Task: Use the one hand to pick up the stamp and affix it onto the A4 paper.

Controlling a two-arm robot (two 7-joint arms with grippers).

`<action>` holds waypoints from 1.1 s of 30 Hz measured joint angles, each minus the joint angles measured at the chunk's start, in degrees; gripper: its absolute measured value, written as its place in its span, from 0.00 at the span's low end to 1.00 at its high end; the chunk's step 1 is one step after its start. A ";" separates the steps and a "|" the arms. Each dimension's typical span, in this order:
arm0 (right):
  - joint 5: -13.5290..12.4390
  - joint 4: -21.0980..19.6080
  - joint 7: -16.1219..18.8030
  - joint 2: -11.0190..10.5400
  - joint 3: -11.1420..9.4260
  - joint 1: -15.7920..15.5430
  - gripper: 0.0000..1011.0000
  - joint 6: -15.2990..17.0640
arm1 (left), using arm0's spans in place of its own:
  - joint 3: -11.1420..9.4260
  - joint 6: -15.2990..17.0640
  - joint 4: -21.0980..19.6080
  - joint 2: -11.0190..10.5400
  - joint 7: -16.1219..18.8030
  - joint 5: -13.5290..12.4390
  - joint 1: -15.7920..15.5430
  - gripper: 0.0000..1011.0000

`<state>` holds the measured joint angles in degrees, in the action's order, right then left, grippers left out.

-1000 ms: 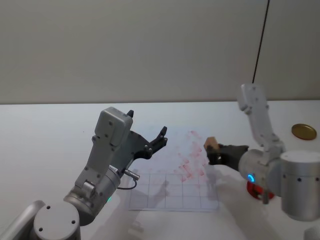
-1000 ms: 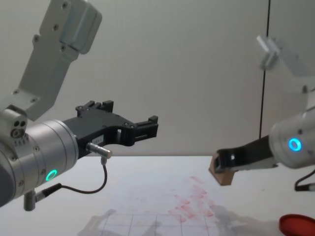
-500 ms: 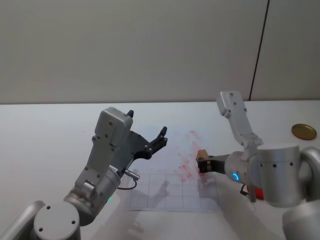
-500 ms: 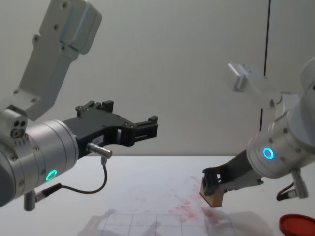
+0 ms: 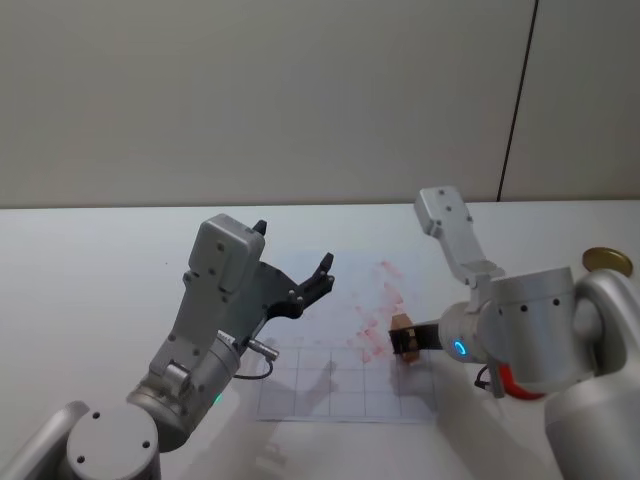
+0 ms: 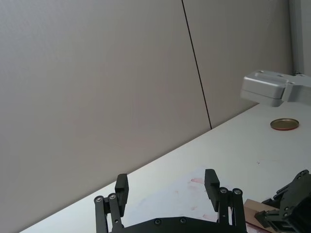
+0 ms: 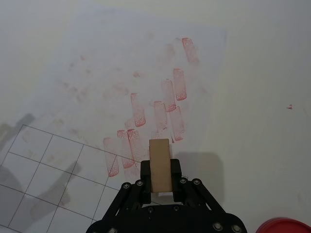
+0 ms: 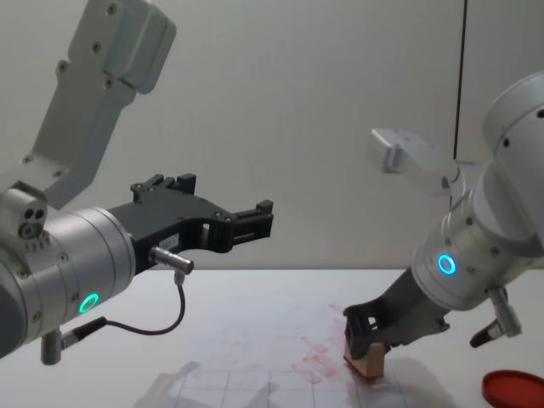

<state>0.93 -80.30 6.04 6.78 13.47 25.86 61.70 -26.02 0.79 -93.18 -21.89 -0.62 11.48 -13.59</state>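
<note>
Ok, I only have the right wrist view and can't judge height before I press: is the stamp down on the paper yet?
Observer: In the chest view the stamp, held in the right pincer, sits low at the A4 paper. I see no gap under it, but I can't confirm contact.
Operator: Where's the other arm?
Observer: The left pincer hangs open, high over the paper's left side, apart from the stamp.
Operator: Anything else around I should know of?
Observer: The head view shows a round gold lid far off to the right, well away from the paper.
</note>
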 joint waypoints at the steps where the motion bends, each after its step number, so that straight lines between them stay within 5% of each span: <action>1: 0.22 0.19 0.17 0.02 0.05 0.12 0.21 0.25 | 0.00 0.00 0.00 0.00 0.00 0.00 0.00 0.98; 16: 3.86 2.67 2.99 0.28 0.76 1.41 0.21 2.91 | 0.00 0.00 0.00 0.00 0.00 0.00 0.00 0.98; 33: 4.89 3.69 4.13 0.45 0.01 1.33 0.21 3.64 | 0.00 0.00 0.00 0.00 0.00 0.00 0.00 0.98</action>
<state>5.82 -76.62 10.17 7.23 13.48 27.19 65.35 -26.02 0.80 -93.18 -21.89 -0.62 11.48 -13.59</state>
